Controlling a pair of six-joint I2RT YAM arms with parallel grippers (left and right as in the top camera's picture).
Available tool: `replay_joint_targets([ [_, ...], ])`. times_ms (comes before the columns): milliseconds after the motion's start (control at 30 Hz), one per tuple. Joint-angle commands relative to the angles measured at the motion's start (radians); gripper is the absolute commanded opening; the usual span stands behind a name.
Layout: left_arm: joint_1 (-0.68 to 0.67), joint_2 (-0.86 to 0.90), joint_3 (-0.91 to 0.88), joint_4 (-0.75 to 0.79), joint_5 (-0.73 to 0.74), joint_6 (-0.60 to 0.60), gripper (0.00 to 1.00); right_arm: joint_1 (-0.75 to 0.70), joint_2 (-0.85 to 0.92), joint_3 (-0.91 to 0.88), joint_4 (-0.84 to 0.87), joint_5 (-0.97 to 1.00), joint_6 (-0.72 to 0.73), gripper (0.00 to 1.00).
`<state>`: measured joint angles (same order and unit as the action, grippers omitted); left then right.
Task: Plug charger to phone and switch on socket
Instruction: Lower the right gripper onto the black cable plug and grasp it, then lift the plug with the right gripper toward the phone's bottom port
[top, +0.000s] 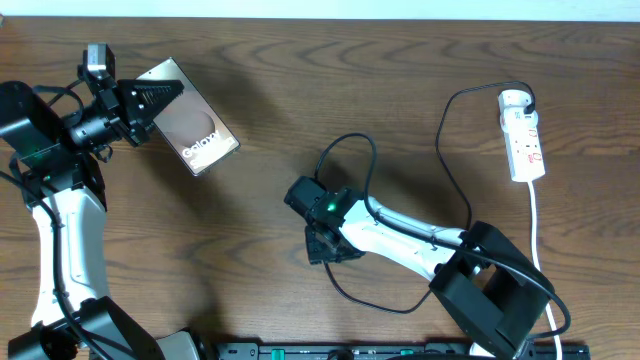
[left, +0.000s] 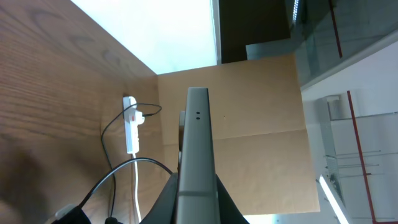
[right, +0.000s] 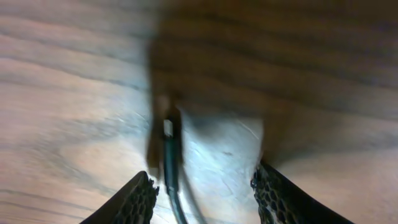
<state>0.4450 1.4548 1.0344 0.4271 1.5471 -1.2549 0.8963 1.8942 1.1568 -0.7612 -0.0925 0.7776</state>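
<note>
Brown wood-grain tabletop (top: 300, 70) is filling my right wrist view, where my right gripper (right: 205, 193) is hanging low at the centre of the overhead frame, jaws standing apart and pinching nothing. The long thin black charger cable (right: 170, 163) is lying beneath it, its small plug tip (right: 167, 129) sitting just beside the finger (right: 140, 199) at the lower left of that view, not midway between the two. I am judging that I should be sliding sideways until the cable is running down the middle of the gap, then pinching just behind the tip, so that a short straight stub is sticking out to aim with. My left gripper (top: 158, 100) is clamping one edge of the flat brown-grey phone (top: 200, 135) with white lettering at the upper left of the overhead frame. The white elongated power strip (top: 524, 140) is lying at the upper right, well apart from the phone, with the white adapter (top: 517, 100) sitting at its top end.
</note>
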Motion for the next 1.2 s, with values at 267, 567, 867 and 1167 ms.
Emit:
replay_joint_targets([
  [267,0.002,-0.014,0.009,0.008,0.026,0.013,0.07,0.007,0.046,-0.007,0.024,0.035,0.038,0.44],
  [567,0.002,-0.015,0.009,0.008,0.026,0.013,0.07,0.004,0.061,-0.007,0.014,0.034,0.048,0.08],
  [867,0.002,-0.014,0.009,0.008,0.026,0.013,0.07,0.004,0.061,-0.007,0.01,0.034,0.049,0.01],
  [1167,0.002,-0.014,0.009,0.008,0.026,0.032,0.07,-0.067,0.06,0.061,-0.056,0.003,-0.006,0.01],
])
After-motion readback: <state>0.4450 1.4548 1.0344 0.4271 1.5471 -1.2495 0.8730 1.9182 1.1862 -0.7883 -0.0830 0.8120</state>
